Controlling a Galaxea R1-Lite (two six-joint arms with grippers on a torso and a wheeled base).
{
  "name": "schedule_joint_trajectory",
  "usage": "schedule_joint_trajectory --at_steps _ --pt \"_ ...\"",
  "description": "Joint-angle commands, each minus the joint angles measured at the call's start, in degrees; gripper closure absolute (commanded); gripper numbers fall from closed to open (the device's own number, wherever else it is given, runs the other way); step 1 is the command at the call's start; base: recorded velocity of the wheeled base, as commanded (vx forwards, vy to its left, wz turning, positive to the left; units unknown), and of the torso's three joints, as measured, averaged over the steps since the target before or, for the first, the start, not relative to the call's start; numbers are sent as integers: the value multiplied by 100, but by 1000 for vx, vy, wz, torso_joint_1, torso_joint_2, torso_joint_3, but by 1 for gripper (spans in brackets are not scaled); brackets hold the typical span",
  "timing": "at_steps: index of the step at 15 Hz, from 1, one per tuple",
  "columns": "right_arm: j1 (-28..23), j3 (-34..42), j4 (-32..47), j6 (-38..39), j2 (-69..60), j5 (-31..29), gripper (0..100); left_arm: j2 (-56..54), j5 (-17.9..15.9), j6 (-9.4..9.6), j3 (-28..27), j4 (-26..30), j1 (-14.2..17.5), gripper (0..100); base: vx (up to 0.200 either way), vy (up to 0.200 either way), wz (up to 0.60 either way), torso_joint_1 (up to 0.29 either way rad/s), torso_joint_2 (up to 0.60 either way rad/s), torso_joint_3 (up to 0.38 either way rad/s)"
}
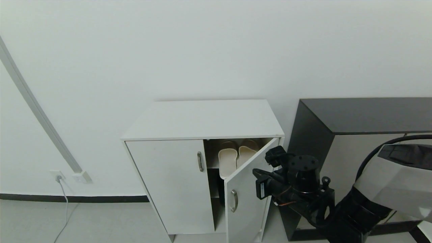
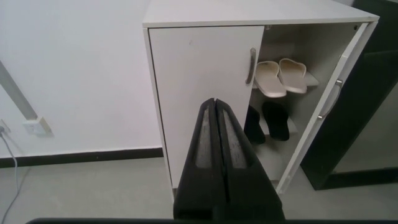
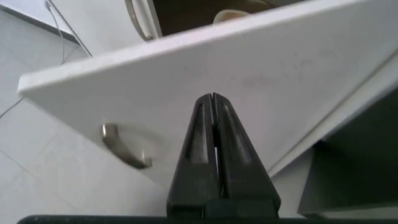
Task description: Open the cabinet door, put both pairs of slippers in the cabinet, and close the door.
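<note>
The white cabinet (image 1: 202, 118) stands against the wall with its left door (image 1: 168, 182) closed and its right door (image 1: 246, 195) swung partly open. A beige pair of slippers (image 1: 236, 155) lies on the upper shelf, and a black pair (image 2: 267, 121) rests on the shelf below. My right gripper (image 3: 215, 98) is shut and empty, its tips at the outer face of the right door (image 3: 249, 81), above the door's handle (image 3: 124, 146). In the head view the right gripper (image 1: 258, 179) sits just right of that door. My left gripper (image 2: 214, 102) is shut and empty, held back in front of the left door (image 2: 199, 68).
A dark piece of furniture (image 1: 354, 114) stands close to the cabinet's right side, behind the open door. A wall socket with a cable (image 1: 57, 176) and a slanted conduit (image 1: 33, 104) are on the wall at the left. Bare floor (image 1: 84, 222) lies before the cabinet.
</note>
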Motion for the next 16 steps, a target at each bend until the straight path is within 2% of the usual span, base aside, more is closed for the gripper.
schedule_joint_trajectory --at_steps 1,16 --pt "-57 -325 125 -5 151 10 100 7 1 -5 0 0 0 100 0 0 0 0 0 0" --pt "-462 -2382 1136 -102 1188 10 100 7 1 4 0 0 0 100 0 0 0 0 0 0"
